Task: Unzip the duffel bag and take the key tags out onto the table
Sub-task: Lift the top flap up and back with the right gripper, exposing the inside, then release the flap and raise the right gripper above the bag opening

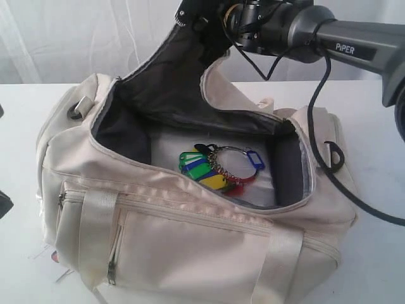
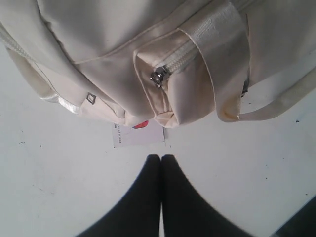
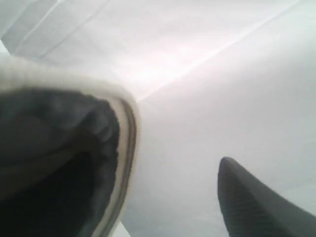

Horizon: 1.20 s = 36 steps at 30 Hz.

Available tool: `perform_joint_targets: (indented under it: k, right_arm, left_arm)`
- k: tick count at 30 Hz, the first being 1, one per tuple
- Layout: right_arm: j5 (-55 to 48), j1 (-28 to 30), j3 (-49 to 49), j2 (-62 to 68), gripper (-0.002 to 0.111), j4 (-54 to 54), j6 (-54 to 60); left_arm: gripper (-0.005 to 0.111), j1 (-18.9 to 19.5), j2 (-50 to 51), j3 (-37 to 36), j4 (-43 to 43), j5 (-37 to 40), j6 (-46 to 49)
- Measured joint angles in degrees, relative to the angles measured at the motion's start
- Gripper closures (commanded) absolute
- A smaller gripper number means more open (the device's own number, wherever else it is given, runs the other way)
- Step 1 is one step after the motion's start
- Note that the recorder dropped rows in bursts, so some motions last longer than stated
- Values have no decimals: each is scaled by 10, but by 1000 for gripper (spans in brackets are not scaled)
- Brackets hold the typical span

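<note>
The duffel bag (image 1: pixel 190 247) is unzipped and the key tags (image 1: pixel 218 168) lie on its pale floor, just toward 4 o'clock of the opening's middle, not yet out on the table (image 1: pixel 25 114). My right gripper (image 1: pixel 212 19) is up at 12 o'clock with the grey-lined flap (image 1: pixel 171 69) hanging from it. Only one finger shows in its wrist view, and the jaws are open, not pinching the fabric. If it slips off, the flap drops over the tags and hides them. My left gripper (image 2: pixel 161 160), off the bag's 8 o'clock corner, has its fingers pressed together on nothing; reaching in like that, it would shove the bunch aside or snag the zipper edge (image 1: pixel 158 169), dragging the whole bag
</note>
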<state>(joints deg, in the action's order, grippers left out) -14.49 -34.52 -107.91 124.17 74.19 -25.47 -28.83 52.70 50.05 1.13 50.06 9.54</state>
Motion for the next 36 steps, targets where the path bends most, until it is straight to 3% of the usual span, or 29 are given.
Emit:
perform_joint_targets:
  k: [26, 29, 36]
  right_arm:
    - [-83, 0, -55, -44, 43, -23, -49]
    - [-107, 0, -55, -34, 43, -76, -34]
    - [-146, 9, -56, 4, 43, -399, 247]
  left_arm:
    - [107, 0, 0, 0, 0, 0, 0]
    - [107, 0, 0, 0, 0, 0, 0]
    - [107, 0, 0, 0, 0, 0, 0]
